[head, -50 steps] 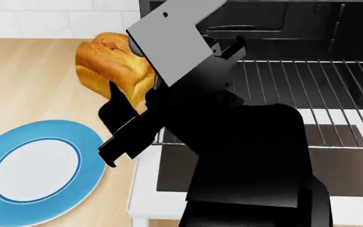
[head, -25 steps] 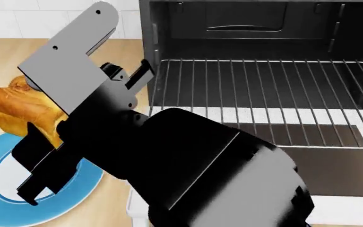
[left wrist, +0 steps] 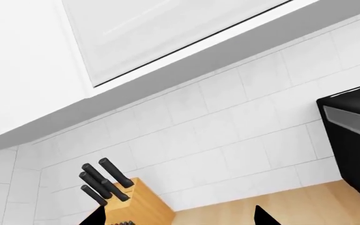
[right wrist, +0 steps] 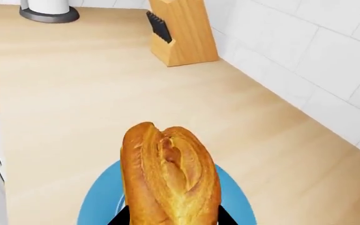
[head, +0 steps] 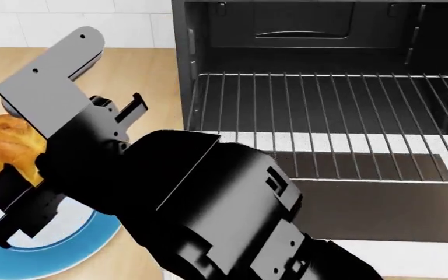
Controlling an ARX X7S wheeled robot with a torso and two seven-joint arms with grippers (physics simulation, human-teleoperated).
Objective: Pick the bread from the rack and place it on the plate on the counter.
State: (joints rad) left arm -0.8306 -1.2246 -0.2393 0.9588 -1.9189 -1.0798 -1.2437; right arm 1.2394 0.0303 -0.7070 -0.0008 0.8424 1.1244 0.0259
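The bread (head: 2,149) is a golden-brown loaf held in my right gripper (head: 10,201), just above the blue-rimmed plate (head: 60,248) on the beige counter (head: 142,70). In the right wrist view the bread (right wrist: 170,173) stands between the two black fingertips of the gripper (right wrist: 170,220), with the plate's blue rim (right wrist: 239,201) showing behind it. The silver wire rack (head: 325,111) sits bare inside the open oven. My left gripper (left wrist: 180,220) is open and empty, facing the tiled wall; it is out of the head view.
My right arm fills the middle of the head view. The open oven door (head: 380,210) juts out at the right. A wooden knife block (right wrist: 180,33) and a round grey-based item (right wrist: 48,11) stand near the wall. The knife block (left wrist: 130,204) shows before my left gripper.
My right arm has swung left and down with the bread, from beside the oven opening to over the plate. The rack stays empty.
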